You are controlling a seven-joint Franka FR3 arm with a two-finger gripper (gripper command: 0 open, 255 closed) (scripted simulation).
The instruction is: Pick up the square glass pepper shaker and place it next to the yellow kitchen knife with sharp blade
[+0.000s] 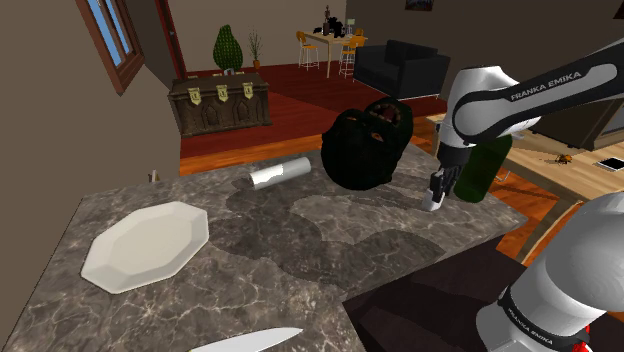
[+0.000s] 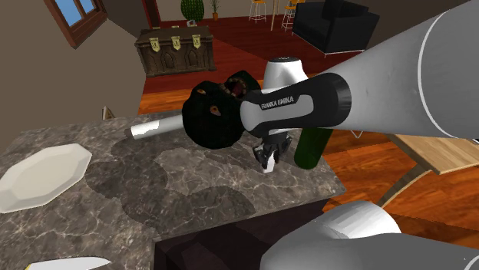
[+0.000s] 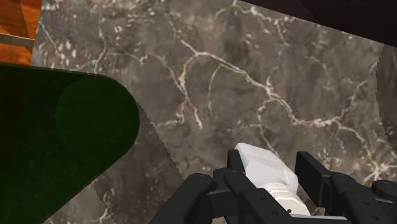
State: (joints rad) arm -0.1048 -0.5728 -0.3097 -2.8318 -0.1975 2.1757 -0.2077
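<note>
A white plate (image 1: pixel 145 245) lies at the shoulder view's left on the marble counter (image 1: pixel 300 240), with a knife blade (image 1: pixel 250 342) at the near edge. Far right, the gripper (image 1: pixel 435 190) pinches the pale shaker (image 1: pixel 432 201), just beside a green bottle (image 1: pixel 485 165).

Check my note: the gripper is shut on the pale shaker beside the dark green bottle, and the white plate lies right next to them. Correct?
Not quite. The white plate lies well apart from them, toward the shoulder view's left on the marble table. The rest stands: the gripper is shut on the pale shaker beside the dark green bottle.
</note>
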